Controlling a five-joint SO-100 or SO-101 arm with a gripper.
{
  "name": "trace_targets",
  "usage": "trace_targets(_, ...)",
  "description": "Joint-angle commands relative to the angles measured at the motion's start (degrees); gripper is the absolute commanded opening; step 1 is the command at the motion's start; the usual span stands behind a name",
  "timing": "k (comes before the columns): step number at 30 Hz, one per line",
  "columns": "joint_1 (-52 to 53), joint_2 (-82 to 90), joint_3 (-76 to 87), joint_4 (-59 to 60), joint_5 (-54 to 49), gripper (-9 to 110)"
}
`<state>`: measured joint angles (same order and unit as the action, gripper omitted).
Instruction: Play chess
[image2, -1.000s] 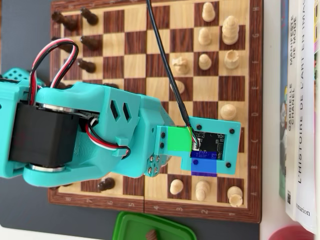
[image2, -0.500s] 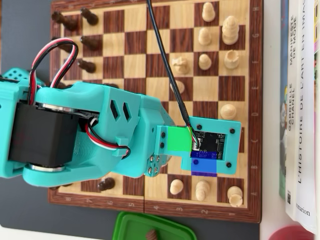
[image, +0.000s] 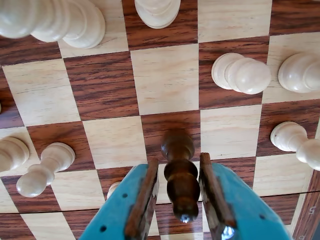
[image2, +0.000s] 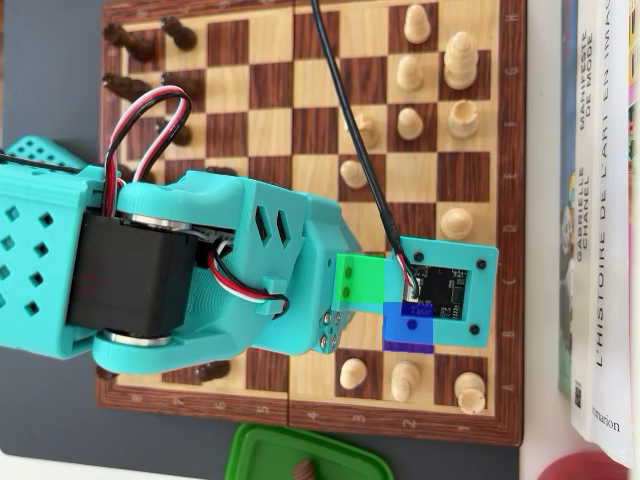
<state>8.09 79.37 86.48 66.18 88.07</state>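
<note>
A dark chess piece was observed between the two fingers of the gripper in the wrist view. The finger pads stood close on either side of its stem, and the piece appeared to be clamped, though firm contact on both sides could not be fully confirmed. The piece was seen above a dark square of the chessboard; whether its base rested on the board or was lifted clear could not be told.

Pale pieces were noted around it: one pawn lying to the left, one to the far right, and another at the right edge. A further pale piece was partly hidden behind the left finger.

In the overhead view, the arm was seen covering the lower middle of the board, with the camera board toward the pale side; the held piece was hidden there.

The step in hand was judged to be the carrying or setting down of a dark piece among the pale ranks. The next move was judged to call for clearance from the neighbouring pale pieces and a centred, upright placement before release.
</note>
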Motion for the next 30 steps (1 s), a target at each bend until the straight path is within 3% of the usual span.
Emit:
trace_targets(1, 0.7, 0.8, -2.9, -0.4, -0.3, 13)
trace_targets(19, 1.2, 0.9, -2.9, 0.0, -0.3, 13)
trace_targets(30, 1.2, 0.9, -2.9, 0.1, -0.3, 6)
